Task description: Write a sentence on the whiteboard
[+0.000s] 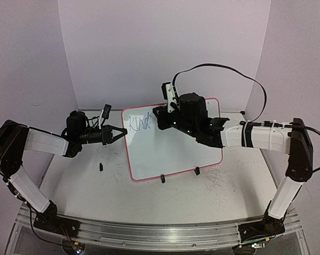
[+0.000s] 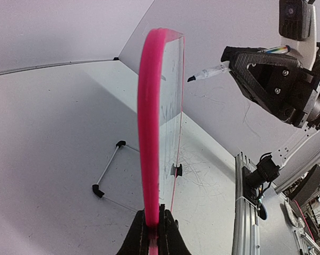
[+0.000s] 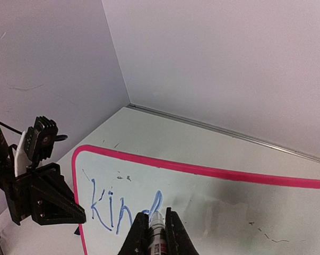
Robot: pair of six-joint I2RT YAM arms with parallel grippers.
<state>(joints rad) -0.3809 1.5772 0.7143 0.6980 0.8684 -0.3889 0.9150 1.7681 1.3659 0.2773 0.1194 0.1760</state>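
Tabletop surrounded your whiteboard; left fingers pinched its left edge, right fingers pinched the marker at the sentence, blank board rightward.

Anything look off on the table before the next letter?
A small black piece, possibly a marker cap, lies loose on the scuffed white tabletop left of the pink-framed whiteboard. Grey scribbles mark the tabletop right of it.

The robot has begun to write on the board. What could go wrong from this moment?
1. The left gripper clamps the whiteboard only at its left frame; pressure from the marker further right may twist or tip the board on its clip feet.
2. The right gripper hangs close over the blue letters, so it might smear wet ink.
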